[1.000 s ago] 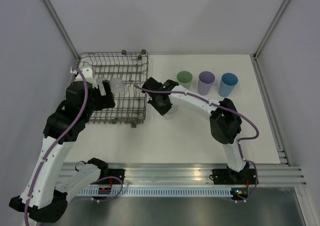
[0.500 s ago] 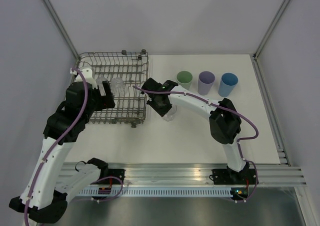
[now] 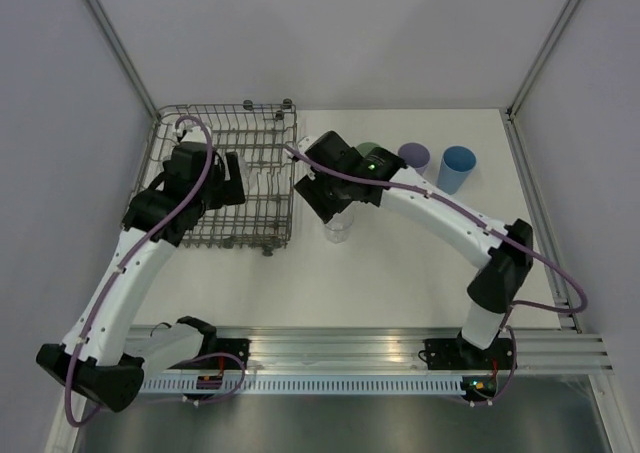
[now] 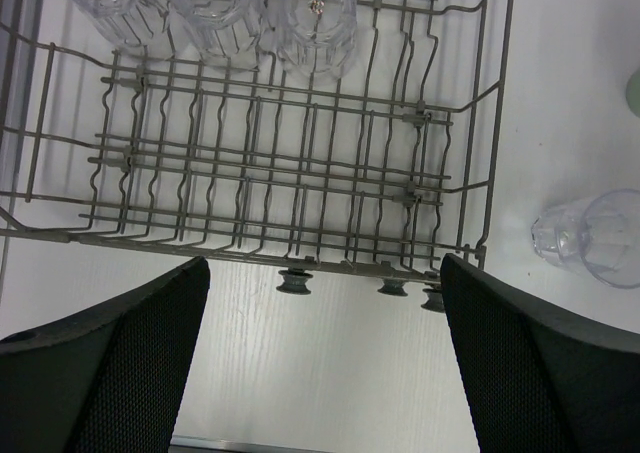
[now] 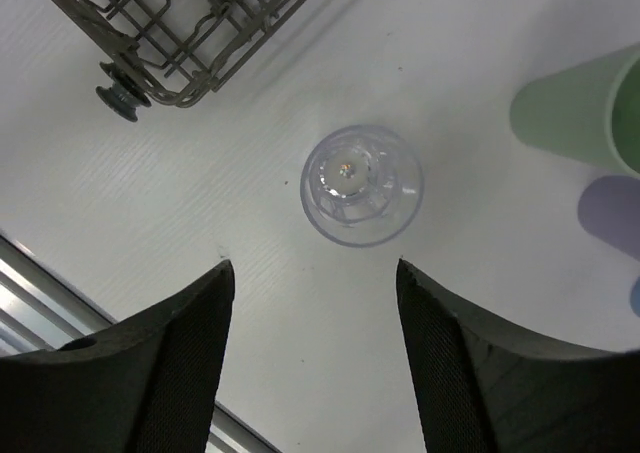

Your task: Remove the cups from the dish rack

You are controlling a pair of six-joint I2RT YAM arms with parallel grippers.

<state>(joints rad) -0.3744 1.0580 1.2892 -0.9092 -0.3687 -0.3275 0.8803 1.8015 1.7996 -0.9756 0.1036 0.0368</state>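
The grey wire dish rack stands at the left of the table. Three clear cups sit in a row across its middle. A fourth clear cup stands alone on the table beside the rack's right side. My right gripper hangs open above it, touching nothing. My left gripper is wide open over the rack's near edge and holds nothing. Green, lavender and blue cups stand in a row at the back right; my right arm partly hides the green one.
The rack's rubber feet rest on the white tabletop. An aluminium rail runs along the near edge, and grey walls close in the left, back and right.
My right gripper has opened, let go of the clear cup and risen off it; the cup stays on the table. My left gripper has moved further over the rack.
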